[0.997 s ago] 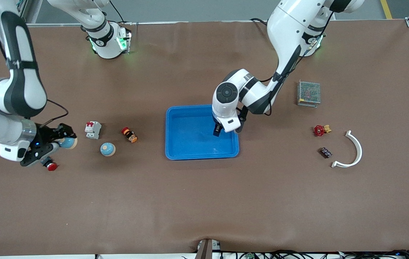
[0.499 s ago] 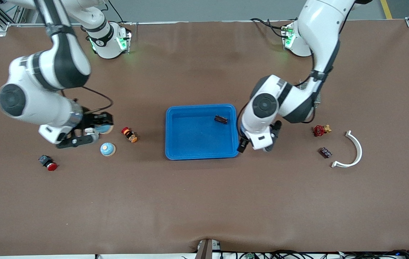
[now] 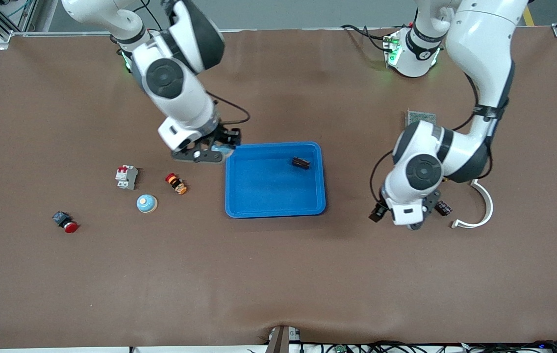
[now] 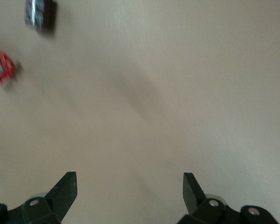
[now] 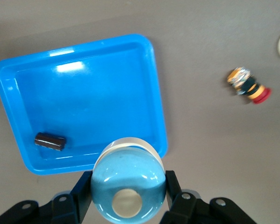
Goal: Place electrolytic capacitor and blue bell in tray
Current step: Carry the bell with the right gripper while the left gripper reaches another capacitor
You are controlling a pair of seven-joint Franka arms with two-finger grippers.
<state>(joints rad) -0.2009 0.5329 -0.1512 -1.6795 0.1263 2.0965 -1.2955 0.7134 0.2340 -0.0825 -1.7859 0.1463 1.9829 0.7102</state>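
The capacitor [image 3: 301,163] lies in the tray [image 3: 239,206], toward its 1 o'clock corner. A bell [image 3: 146,203] sits on the tabletop [image 3: 278,274], at the tray's 9 o'clock.

Robotics lab bench, brown mat-covered table [image 3: 278,274], aluminium frame posts at corners, cables along the edge

Bright blue tray [image 3: 274,206] on a plain brown table [image 3: 278,274], a dark brown-black capacitor [image 3: 300,163] inside it. The bell [image 5: 129,184] in the black right gripper [image 5: 129,198] is glossy light blue with a cream spot. A second bell [image 3: 146,203] shows pale blue over tan. Red-capped black button [image 3: 65,222], white breaker [image 3: 126,176] with red, white curved piece [image 3: 479,208].
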